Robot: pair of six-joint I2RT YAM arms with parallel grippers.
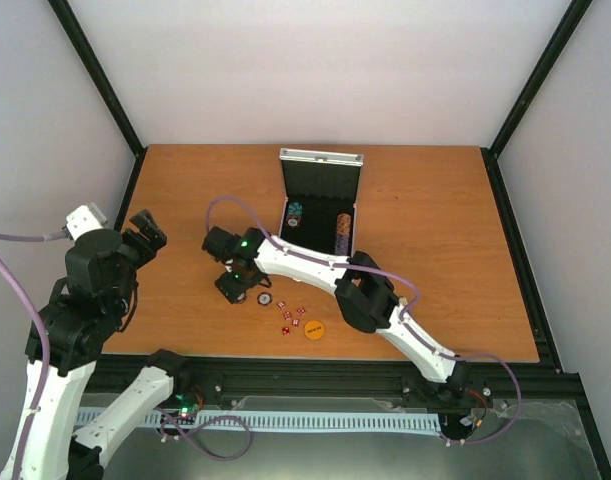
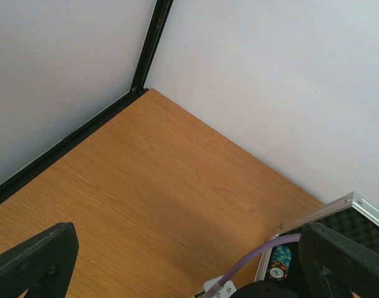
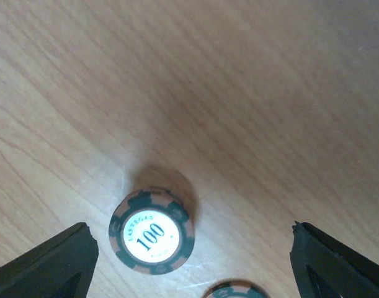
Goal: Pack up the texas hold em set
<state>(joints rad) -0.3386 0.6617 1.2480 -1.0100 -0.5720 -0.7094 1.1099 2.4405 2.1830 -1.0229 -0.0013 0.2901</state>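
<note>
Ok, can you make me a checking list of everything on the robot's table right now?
Surface: wooden table, orange-brown.
Job's things: case open at the back, lid up, chips stacked inside. A 100 chip, red dice and an orange disc lie loose near the front. Cards not seen.
Clutter: nothing seen.
Hands: left hand open, holding nothing, off to the left. Right hand open, a finger on each side of the 100 chip, not touching it.
Cables: purple cable loops by the right arm; another runs along the left arm.
Surroundings: white walls, black frame.
</note>
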